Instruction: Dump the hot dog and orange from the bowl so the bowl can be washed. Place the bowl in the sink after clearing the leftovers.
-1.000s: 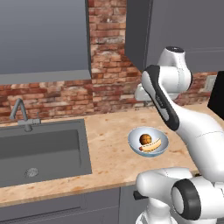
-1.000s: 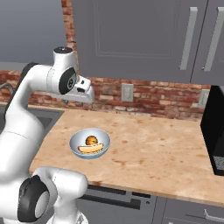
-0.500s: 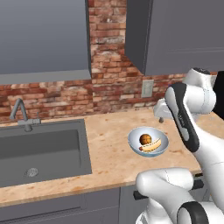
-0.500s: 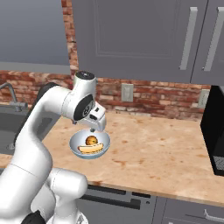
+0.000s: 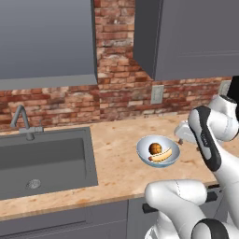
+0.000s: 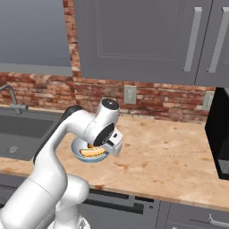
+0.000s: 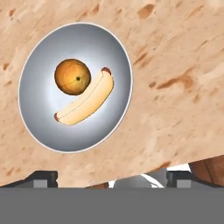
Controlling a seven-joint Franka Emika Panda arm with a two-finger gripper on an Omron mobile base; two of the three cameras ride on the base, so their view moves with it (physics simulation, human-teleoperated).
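The bowl [image 7: 74,87] sits on the counter [image 7: 175,65] right of the sink [image 5: 44,161], holding orange [image 7: 72,77] and hot dog [image 7: 85,103]. Glossy, likely slippery — pinch its rim. The tool [image 7: 111,178] hovers above — fingers spread, empty.

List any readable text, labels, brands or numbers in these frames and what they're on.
None: no words, labels, brands or numbers can be read.
The bowl, hot dog and orange carry no print; the orange has only faint dark lines.
The sink, brick wall, cabinets and wall outlet are unmarked too.
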